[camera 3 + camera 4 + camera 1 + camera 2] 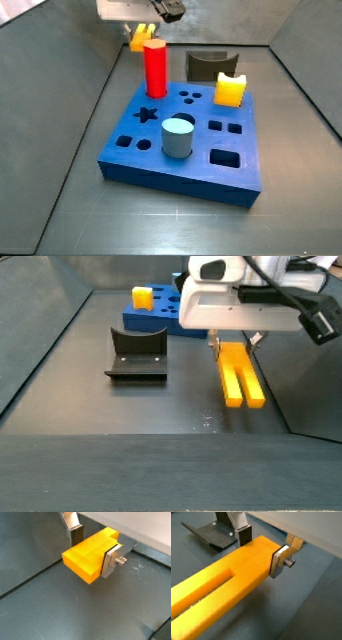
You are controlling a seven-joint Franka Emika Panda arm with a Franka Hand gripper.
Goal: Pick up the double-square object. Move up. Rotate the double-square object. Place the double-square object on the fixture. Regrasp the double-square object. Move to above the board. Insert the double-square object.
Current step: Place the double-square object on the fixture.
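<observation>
Desk: I see a dark grey floor with grey walls rising on the sides; it is matte, scuffed, and carries everything in view.

Board: the blue board lies flat at mid-floor, with star, round and square holes on top. A red hexagonal peg, a grey-blue cylinder and a short yellow peg stand in it.

Double-square object: the long yellow bar lies level in a side view, slotted prongs pointing away from the hand. It is held clear of the floor.

Fixture: the dark bracket stands beside the bar, apart from it, between the bar and the far wall.

Hand: my hand is clamped on the solid end of the double-square object, silver fingers flat against its two sides in both wrist views.

Step in hand, as I judge it: picking up and lifting.

How I would do it: rise straight and slowly, since the grip sits far from the prong end and the bar could sag or pivot. I would rise well above the floor before rotating, and keep the swing away from the near wall and the fixture.
</observation>
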